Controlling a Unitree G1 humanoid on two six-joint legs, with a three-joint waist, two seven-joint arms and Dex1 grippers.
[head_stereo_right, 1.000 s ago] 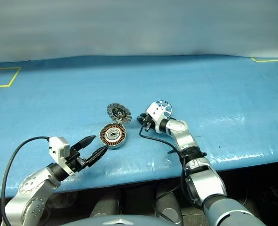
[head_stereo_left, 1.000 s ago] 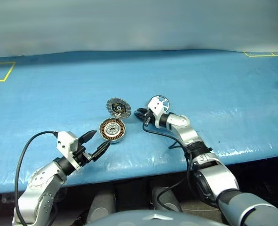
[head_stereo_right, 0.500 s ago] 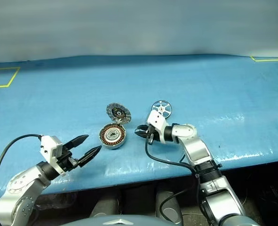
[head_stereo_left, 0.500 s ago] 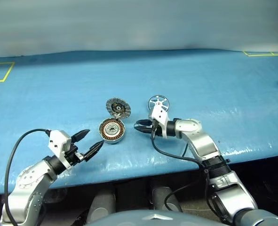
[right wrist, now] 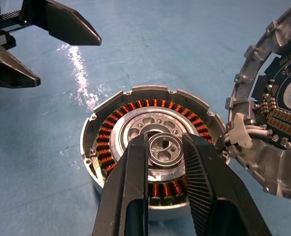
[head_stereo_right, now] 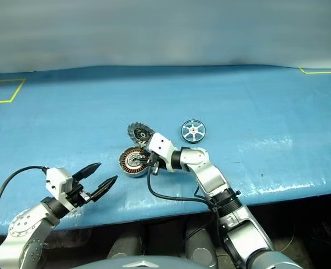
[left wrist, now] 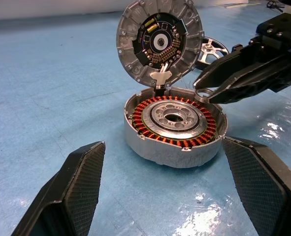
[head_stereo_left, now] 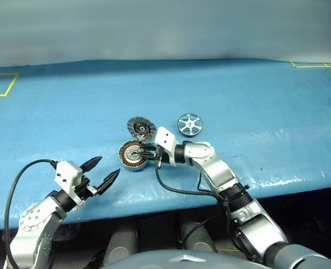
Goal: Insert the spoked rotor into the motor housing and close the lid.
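A small metal ring (right wrist: 163, 148) is pinched between the 2 fingers of the right end effector (right wrist: 163, 162), held just above the motor housing (head_stereo_left: 133, 155) on the blue surface (head_stereo_left: 255, 106). The lid (head_stereo_left: 141, 127) is seen standing open behind the housing. The spoked rotor (head_stereo_left: 189, 124) lies flat nearby. The left end effector (head_stereo_left: 102, 172) is spread wide, empty, short of the housing.

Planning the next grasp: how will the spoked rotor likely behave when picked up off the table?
The spoked rotor looks like rigid metal, so it should keep its shape. Lying flat on the blue table, its thin rim may be hard to pinch. The shiny finish could slip; set on edge it would probably roll.
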